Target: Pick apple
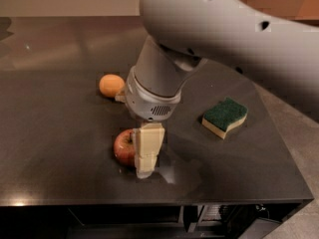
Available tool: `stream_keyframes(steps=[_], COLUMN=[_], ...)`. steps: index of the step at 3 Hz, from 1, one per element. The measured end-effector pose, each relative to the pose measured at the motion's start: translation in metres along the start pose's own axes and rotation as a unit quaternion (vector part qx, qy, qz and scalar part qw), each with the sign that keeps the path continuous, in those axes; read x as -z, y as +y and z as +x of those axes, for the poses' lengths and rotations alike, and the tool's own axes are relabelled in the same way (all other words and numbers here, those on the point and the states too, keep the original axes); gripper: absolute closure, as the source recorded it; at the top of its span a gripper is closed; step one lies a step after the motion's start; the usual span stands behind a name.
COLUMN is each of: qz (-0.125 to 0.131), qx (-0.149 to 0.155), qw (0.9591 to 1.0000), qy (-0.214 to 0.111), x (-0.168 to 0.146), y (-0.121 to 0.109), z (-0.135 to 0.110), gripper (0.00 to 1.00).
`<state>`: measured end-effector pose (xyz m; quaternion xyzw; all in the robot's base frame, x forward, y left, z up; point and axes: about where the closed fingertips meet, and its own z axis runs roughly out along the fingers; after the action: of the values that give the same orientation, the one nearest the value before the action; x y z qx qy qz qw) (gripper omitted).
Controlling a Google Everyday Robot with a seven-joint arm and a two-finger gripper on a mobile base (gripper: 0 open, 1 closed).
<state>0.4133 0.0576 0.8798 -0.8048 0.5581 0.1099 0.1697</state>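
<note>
table [60, 183]: front rim lies near, at 6 o'clock of the apple [123, 147]; don't nudge it there.
gripper [143, 158]: down at the apple's 3 o'clock side; released, fully open.
step: centre squarely on the apple before lifting, lest it roll.
room: sponge [225, 117] at 2 o'clock, orange fruit [111, 85] at 12, both well apart.

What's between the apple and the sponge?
The tool, low right beside the apple; past it, bare table up to the sponge, per the camera view.
</note>
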Motion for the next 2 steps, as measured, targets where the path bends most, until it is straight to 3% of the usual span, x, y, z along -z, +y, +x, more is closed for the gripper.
stream_keyframes(steps=[2], qz=[-0.028], qx=[0.013], qw=[0.9994], qy=[0.015], x=[-0.028], y=[0.007], z=[0.007], gripper=[0.0])
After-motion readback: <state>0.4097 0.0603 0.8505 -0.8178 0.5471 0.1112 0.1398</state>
